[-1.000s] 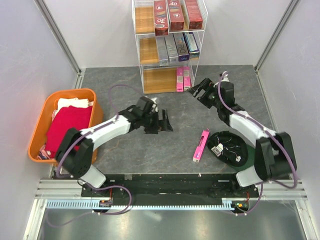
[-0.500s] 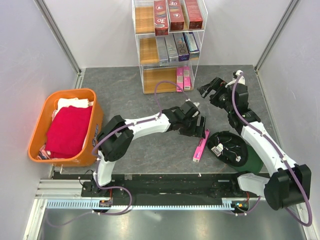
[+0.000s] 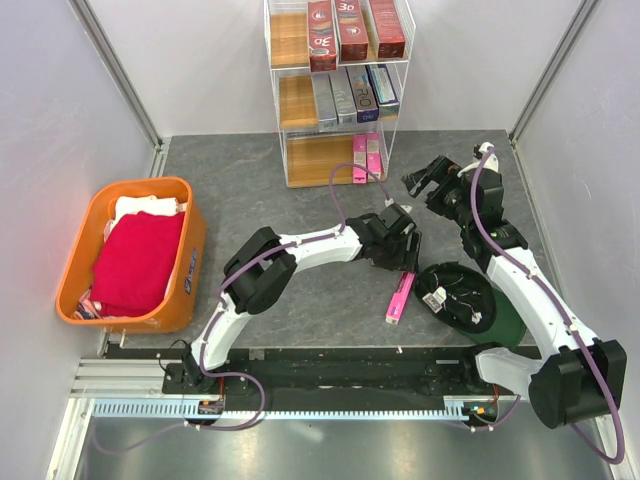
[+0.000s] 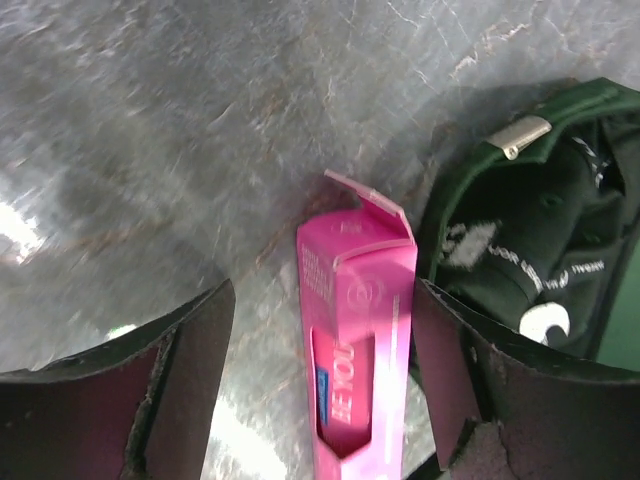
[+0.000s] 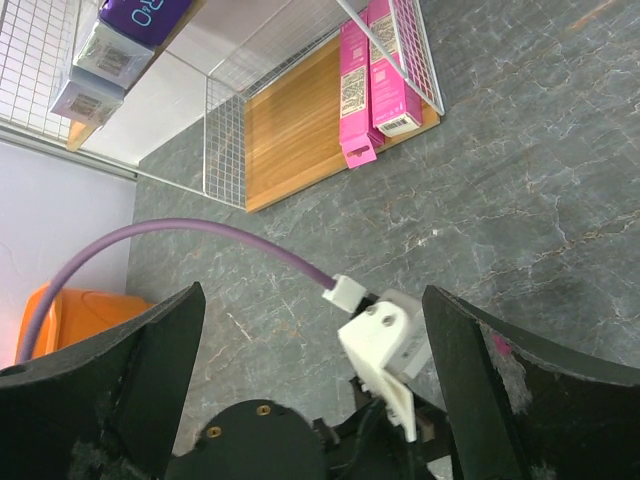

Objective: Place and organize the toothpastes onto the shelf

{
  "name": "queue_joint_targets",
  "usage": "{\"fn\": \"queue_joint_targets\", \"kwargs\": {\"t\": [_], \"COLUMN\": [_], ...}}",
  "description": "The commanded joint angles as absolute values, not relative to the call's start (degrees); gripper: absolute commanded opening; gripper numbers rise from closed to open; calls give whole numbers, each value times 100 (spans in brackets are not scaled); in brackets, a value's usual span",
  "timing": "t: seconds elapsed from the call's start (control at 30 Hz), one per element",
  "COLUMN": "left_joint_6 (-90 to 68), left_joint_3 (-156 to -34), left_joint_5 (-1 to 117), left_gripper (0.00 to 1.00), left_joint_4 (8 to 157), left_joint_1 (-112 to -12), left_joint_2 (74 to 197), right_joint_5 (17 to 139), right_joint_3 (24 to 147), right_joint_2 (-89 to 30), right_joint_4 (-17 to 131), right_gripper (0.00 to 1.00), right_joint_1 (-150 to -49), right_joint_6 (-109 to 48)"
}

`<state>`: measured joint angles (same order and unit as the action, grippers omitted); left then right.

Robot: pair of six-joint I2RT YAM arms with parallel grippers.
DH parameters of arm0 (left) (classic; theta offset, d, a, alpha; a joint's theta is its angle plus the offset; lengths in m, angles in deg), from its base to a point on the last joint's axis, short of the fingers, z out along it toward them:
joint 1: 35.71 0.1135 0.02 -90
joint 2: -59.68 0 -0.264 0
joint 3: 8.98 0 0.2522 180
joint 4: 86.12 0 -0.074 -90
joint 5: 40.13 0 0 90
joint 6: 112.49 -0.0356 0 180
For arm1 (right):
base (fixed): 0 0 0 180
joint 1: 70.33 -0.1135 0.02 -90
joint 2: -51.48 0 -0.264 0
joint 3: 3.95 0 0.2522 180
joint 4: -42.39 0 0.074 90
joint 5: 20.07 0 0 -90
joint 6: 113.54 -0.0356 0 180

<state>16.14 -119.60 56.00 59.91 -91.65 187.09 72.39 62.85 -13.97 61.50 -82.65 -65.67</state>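
Overhead cam first. The shelf (image 3: 338, 90) is a white wire rack with pale wooden tiers, at the back of a grey marbled, stone-look worktop (image 3: 250, 190). Its top tier has three red boxes (image 3: 355, 30), the middle a row of silver-grey and purple ones (image 3: 350, 95), and the bottom two slim pink ones (image 3: 365, 158) at the right end.

One more pink toothpaste box (image 3: 399, 295), long, narrow glossy card, lies loose in front of the shelf, a bit right. The left arm (image 3: 300, 245) stretches over to it, and the left jaws sit apart either side of its far end, not clamped. A second ago that arm was further left with the jaws wider.

The right arm (image 3: 520, 270) has pulled back, right of the shelf. The right jaws are wide apart with nothing in them.

An orange plastic tub (image 3: 192, 262) with a red cloth (image 3: 135, 260) sits front-left of the shelf. The walls are plain and pale, with metal corner posts.

Left wrist: the pink box's end flap is popped open. One dark finger (image 4: 170, 400) is clear of it and the other is just beside its edge. A dark green cap (image 4: 540, 230) with white print and a metal buckle lies alongside.

Right wrist: fine wire mesh, a wood-grain board and the two pink boxes side by side, with a purple cable (image 5: 200, 240) curving across.
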Motion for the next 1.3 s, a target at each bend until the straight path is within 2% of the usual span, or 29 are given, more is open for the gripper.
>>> {"fn": "queue_joint_targets", "kwargs": {"t": [0.0, 0.13, 0.27, 0.33, 0.5, 0.8, 1.03, 1.27], "left_joint_6": [1565, 1583, 1601, 1644, 1820, 2163, 2505, 3312], "left_joint_3": [-12390, -12670, -12768, -12611, -11812, -8905, -7092, -6010], "left_joint_5": [5497, 5382, 5365, 5356, 5426, 5671, 6664, 7526], "left_gripper": [75, 68, 47, 42, 40, 34, 33, 31], "left_joint_4": [5990, 5876, 5735, 5753, 6182, 7703, 8617, 9188], "left_joint_1": [-9249, -9258, -9266, -9249, -9082, -8230, -6711, -5067], "left_joint_2": [18966, 19177, 19266, 19161, 18468, 16053, 14111, 12394], "right_joint_5": [7133, 7160, 7186, 7212, 7265, 7774, 8118, 8057], "right_joint_3": [6404, 6378, 6369, 6360, 6377, 6421, 6422, 6106], "right_joint_2": [-1242, -1260, -1277, -1286, -1286, -1514, -1699, -1866], "right_joint_4": [6169, 6160, 6160, 6151, 6160, 6055, 5958, 5398], "right_gripper": [98, 98, 98, 98, 98, 98, 98, 98], "right_joint_1": [-8203, -8185, -8176, -8176, -8176, -8167, -8299, -9352], "right_joint_6": [-6476, -6476, -6485, -6485, -6450, -6484, -6467, -6800]}}
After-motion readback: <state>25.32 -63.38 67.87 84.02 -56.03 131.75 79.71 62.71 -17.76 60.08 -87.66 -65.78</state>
